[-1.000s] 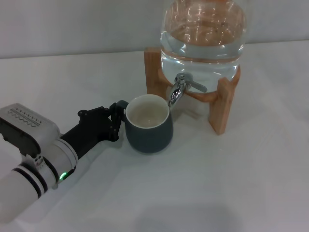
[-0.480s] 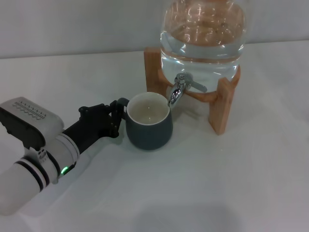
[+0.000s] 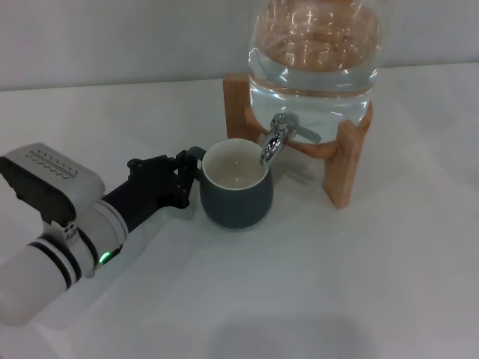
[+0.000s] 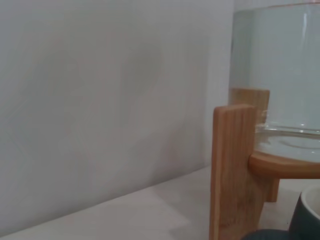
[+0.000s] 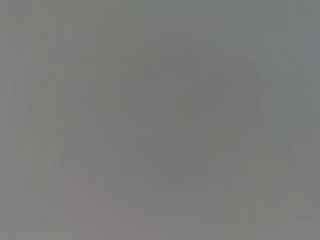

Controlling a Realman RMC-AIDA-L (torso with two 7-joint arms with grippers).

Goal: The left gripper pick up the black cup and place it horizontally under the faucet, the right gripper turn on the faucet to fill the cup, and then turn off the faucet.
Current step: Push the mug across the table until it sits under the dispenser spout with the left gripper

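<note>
**Q:** Where is the claw, and what has it got?

**A:** The left gripper (image 3: 184, 182) reaches in low over the white table (image 3: 359, 284), its black fingers clenched on the small loop handle of the dark teal cup (image 3: 235, 196). Behind the claw, the white-and-grey arm shows a small green light.

**Q:** And the cup itself?

**A:** Upright on the table, directly ahead of the claw's fingertips, its cream-white inside showing. The far rim of the cup sits beneath the downturned spout of the faucet (image 3: 278, 141), which lies just beyond the cup from the claw.

**Q:** What carries the faucet?

**A:** A clear glass jar (image 3: 315, 56) holding water, cradled in a wooden stand (image 3: 346, 163) past the cup. In the left wrist view, one wooden upright (image 4: 234, 170) stands close ahead, the jar's water line above it and a sliver of the cup's rim at the frame's edge.

**Q:** The right gripper?

**A:** Not seen in the head view; its own wrist view is a blank grey field, so nothing can be told of it.
</note>
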